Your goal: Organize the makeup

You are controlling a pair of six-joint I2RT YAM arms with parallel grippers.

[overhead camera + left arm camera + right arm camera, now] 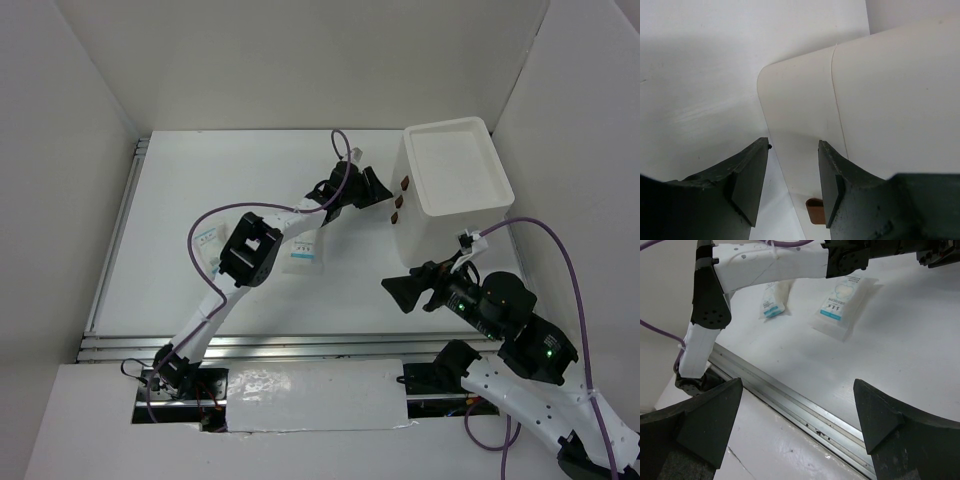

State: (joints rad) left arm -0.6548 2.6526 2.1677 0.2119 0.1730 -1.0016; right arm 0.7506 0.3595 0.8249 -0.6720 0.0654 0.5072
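Two white-and-light-blue makeup packets lie on the table: one point(300, 252) point(840, 302) beneath my left arm, the other point(207, 240) point(774, 300) further left. My left gripper point(375, 188) point(793, 145) is up against the left face of the white drawer box point(455, 180) point(880, 100). Its jaws stand apart with nothing between the pads. A brown tab point(815, 210) on the box shows just beside the right finger point(832, 185). My right gripper point(405, 290) point(800, 425) hovers wide open and empty over the table's near edge, in front of the box.
Three brown tabs point(399, 200) run down the box's left face. A metal rail point(300, 345) point(805, 405) borders the near side of the table. White walls enclose the left, back and right. My left arm point(765, 265) crosses above the packets.
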